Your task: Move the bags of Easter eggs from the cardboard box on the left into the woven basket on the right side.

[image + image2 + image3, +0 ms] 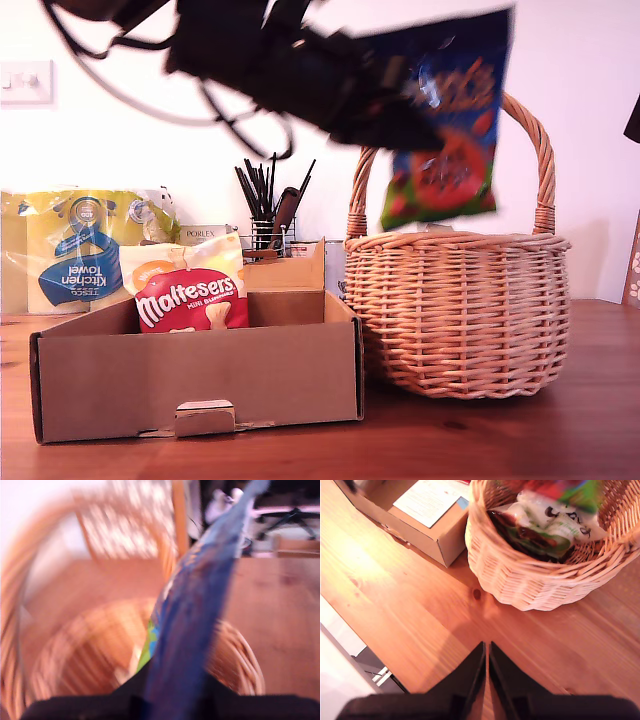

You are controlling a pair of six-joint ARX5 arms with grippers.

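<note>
My first gripper (400, 105) pinches the blue bag (450, 120) by its top, long axis hanging straight down, with the basket (455, 310) mouth directly beneath it.

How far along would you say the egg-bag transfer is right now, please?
Done: a white-and-green bag lies in the woven basket. In hand: my first gripper holds a dark blue bag above the basket. Left: the Maltesers bag in the cardboard box. My second gripper is shut and empty.

Cardboard box (200, 385) at the exterior view's left, woven basket (460, 310) just beside.
</note>
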